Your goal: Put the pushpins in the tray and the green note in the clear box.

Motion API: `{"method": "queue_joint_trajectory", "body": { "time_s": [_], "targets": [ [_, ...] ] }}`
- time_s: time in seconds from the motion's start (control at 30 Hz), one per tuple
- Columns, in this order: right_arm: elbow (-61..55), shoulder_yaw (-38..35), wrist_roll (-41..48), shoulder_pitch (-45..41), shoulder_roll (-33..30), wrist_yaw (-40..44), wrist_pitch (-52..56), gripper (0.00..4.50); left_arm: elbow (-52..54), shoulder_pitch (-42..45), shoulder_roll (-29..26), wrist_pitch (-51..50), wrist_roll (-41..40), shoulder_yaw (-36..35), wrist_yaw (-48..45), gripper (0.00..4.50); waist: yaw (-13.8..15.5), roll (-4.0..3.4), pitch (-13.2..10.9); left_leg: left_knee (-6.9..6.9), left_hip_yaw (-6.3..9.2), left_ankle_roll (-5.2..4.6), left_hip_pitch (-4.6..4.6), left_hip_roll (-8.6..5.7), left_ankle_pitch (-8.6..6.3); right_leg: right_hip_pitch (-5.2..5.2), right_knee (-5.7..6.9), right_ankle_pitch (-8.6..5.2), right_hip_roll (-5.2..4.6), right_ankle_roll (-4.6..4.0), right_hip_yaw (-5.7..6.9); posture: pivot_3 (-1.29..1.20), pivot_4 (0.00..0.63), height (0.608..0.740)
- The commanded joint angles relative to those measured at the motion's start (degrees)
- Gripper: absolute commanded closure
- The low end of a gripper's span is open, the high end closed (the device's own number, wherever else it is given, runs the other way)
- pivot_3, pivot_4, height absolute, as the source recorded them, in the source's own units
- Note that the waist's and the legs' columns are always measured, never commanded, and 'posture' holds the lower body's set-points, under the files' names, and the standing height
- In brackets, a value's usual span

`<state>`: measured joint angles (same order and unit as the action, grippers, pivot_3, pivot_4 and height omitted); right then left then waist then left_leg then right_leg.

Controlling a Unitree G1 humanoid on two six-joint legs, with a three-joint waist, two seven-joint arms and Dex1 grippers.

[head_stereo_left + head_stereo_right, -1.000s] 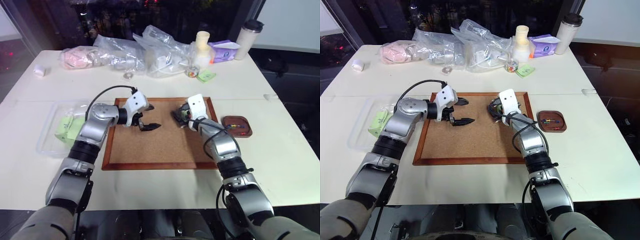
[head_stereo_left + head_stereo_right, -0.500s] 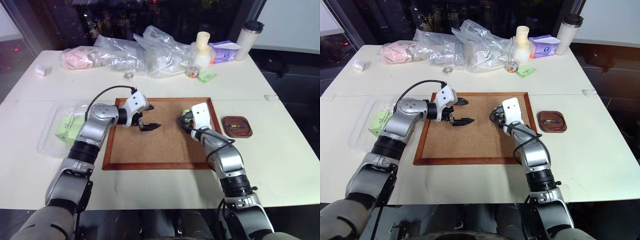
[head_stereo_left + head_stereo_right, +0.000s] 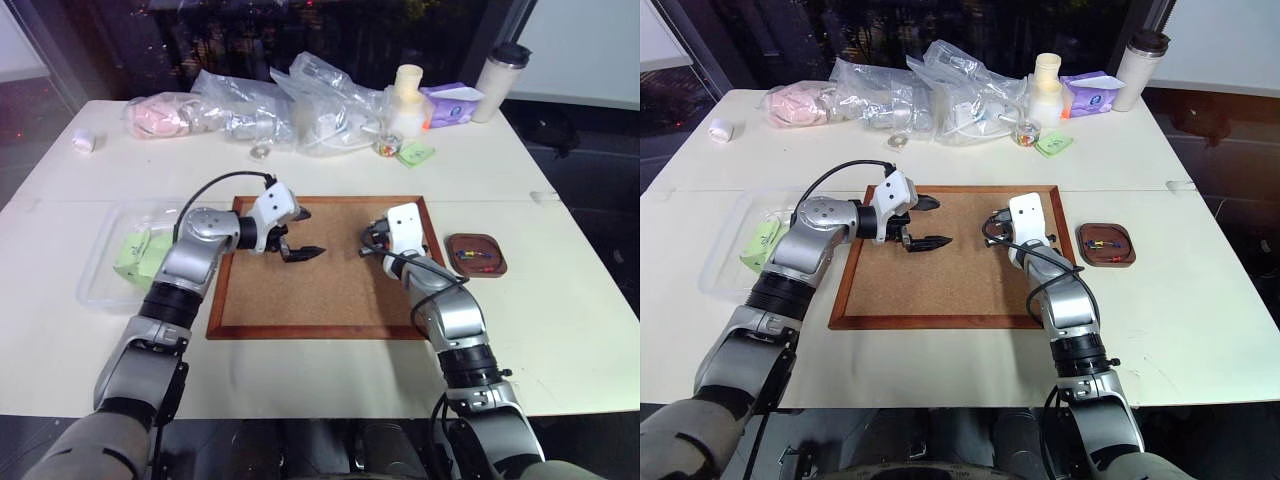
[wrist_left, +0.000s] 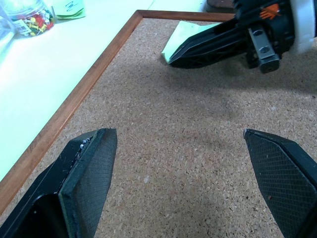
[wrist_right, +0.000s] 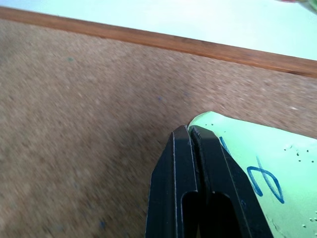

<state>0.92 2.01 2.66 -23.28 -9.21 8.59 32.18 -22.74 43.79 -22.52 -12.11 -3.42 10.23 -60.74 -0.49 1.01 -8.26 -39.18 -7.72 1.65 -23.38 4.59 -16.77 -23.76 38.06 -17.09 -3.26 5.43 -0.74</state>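
Note:
My right gripper (image 5: 190, 130) is shut, pinching a corner of the green note (image 5: 262, 163), a light green paper with blue scribbles, just above the cork board (image 3: 320, 295). The left wrist view shows the same grip, with the green note (image 4: 173, 45) at the tips of the right gripper (image 4: 171, 55). My left gripper (image 3: 310, 232) hangs open and empty over the board's back left part. The brown tray (image 3: 495, 270) sits right of the board with pushpins (image 3: 470, 255) in it. The clear box (image 3: 98, 275) lies left of the board and holds green paper (image 3: 135, 255).
Clear plastic bags (image 3: 300, 100) crowd the table's back. Beside them stand a small jar of pins (image 3: 383, 143), another green note (image 3: 413, 152), a white bottle (image 3: 405, 85), a purple pack (image 3: 452, 100) and a tumbler (image 3: 497, 68). A small white object (image 3: 82, 142) lies far left.
My right gripper has shut and pulled back a little toward me over the board's right side. The left arm has stayed where it was, still open.

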Motion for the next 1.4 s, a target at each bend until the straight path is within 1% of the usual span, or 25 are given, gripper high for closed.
{"method": "queue_joint_trajectory", "body": {
  "time_s": [0.03, 0.07, 0.1, 0.23, 0.27, 0.3, 0.33, 0.53, 0.7, 1.0, 1.17, 1.4],
  "targets": [
    [-11.0, -2.1, 3.9, 4.8, -1.0, 3.7, -1.8, 3.96, 1.7, 0.0, -0.4, 0.3, -1.1, -0.5, 0.0, 0.0, -0.2, -0.03, 0.0, 0.01, 0.01, 0.0, -0.02, 0.0, 0.0, -0.03, -0.02, 0.0, 0.0, 0.0, 0.0, 0.0, 0.15, 0.734],
    [-12.4, -2.3, 4.9, 5.4, -1.0, 4.7, -2.2, 3.65, 1.6, 0.0, -0.4, 0.3, -1.1, -0.4, -0.1, 0.0, -0.3, -0.02, 0.0, 0.04, -0.01, 0.0, -0.05, 0.0, 0.0, -0.08, -0.03, 0.0, 0.0, 0.0, -0.02, 0.0, 0.15, 0.734],
    [-13.4, -2.8, 5.7, 5.8, -0.8, 5.0, -2.5, 3.22, 1.5, 0.0, -0.3, 0.4, -1.1, -0.3, 0.0, 0.0, -0.4, -0.02, 0.0, 0.04, -0.01, -0.01, -0.07, 0.0, -0.01, -0.12, -0.02, 0.0, 0.01, 0.0, -0.03, 0.0, 0.15, 0.734],
    [-16.8, -3.4, 8.0, 7.0, -1.0, 6.8, -2.6, 1.1, 1.0, 0.2, 0.1, 0.5, -1.1, -0.1, -0.1, 0.0, -0.7, -0.04, 0.0, 0.04, -0.02, 0.0, -0.04, 0.04, 0.0, -0.18, 0.09, 0.0, 0.08, 0.0, -0.07, 0.0, 0.15, 0.734],
    [-18.2, -3.2, 8.6, 7.6, -1.4, 7.8, -2.7, 0.7, 1.0, 0.2, 0.1, 0.5, -1.1, -0.1, -0.1, 0.0, -0.6, -0.04, 0.0, 0.04, -0.01, 0.0, -0.04, 0.05, 0.0, -0.19, 0.08, 0.0, 0.1, -0.01, -0.07, 0.0, 0.15, 0.734],
    [-19.4, -3.2, 9.2, 8.3, -1.8, 8.5, -2.6, 0.14, 0.9, 0.2, 0.1, 0.5, -1.1, -0.1, -0.1, 0.0, -0.5, -0.04, 0.0, 0.05, -0.02, 0.0, -0.04, 0.05, 0.0, -0.19, 0.07, 0.0, 0.1, -0.01, -0.08, 0.0, 0.15, 0.734],
    [-20.4, -3.4, 9.6, 8.8, -2.1, 8.9, -2.4, 0.05, 0.9, 0.3, 0.1, 0.5, -1.1, -0.1, -0.2, 0.0, -0.4, -0.04, 0.0, 0.05, -0.02, 0.0, -0.06, 0.04, 0.0, -0.19, 0.04, 0.0, 0.1, -0.01, -0.08, 0.0, 0.15, 0.734],
    [-20.2, -5.7, 10.6, 11.0, -4.2, 9.3, -1.5, 0.05, 1.1, 0.0, 0.0, 0.2, -1.3, 0.0, -0.3, 0.0, -0.2, -0.04, 0.0, 0.04, -0.03, -0.01, -0.08, 0.02, -0.01, -0.19, 0.01, 0.0, 0.07, -0.01, -0.08, 0.0, 0.15, 0.734],
    [-16.5, -3.1, 8.0, 12.7, -7.4, 12.1, -5.5, 0.05, 1.5, -0.2, 0.1, -0.1, -1.4, 0.1, -0.3, 0.0, -0.3, -0.04, 0.0, 0.05, -0.03, -0.02, -0.08, 0.02, -0.01, -0.19, 0.01, 0.0, 0.07, -0.01, -0.08, 0.0, 0.15, 0.734],
    [-3.7, -1.4, 4.6, 11.2, -12.5, 17.7, -15.9, 0.05, 1.6, -0.2, -0.1, -0.2, -1.4, 0.0, -0.3, 0.0, -0.3, -0.04, 0.0, 0.05, -0.04, -0.02, -0.08, 0.02, -0.01, -0.2, 0.01, 0.0, 0.08, -0.01, -0.09, 0.0, 0.15, 0.734],
    [7.9, -1.3, 1.8, 6.9, -14.6, 18.2, -23.6, 0.05, 2.0, -0.5, -0.2, -0.6, -1.6, -0.2, -0.2, 0.0, -0.3, -0.03, 0.0, 0.03, -0.04, -0.02, -0.04, 0.02, -0.01, -0.15, 0.02, 0.0, 0.08, -0.01, -0.09, 0.0, 0.15, 0.734],
    [17.4, 0.4, -0.2, 3.4, -16.2, 20.0, -26.5, 0.05, 2.9, -0.7, -0.1, -1.2, -2.4, -1.0, 0.6, 0.0, -0.3, -0.03, 0.0, 0.0, -0.04, -0.01, 0.08, 0.03, -0.01, 0.02, 0.01, 0.0, 0.07, -0.01, -0.08, 0.0, 0.15, 0.734]
  ]
}}
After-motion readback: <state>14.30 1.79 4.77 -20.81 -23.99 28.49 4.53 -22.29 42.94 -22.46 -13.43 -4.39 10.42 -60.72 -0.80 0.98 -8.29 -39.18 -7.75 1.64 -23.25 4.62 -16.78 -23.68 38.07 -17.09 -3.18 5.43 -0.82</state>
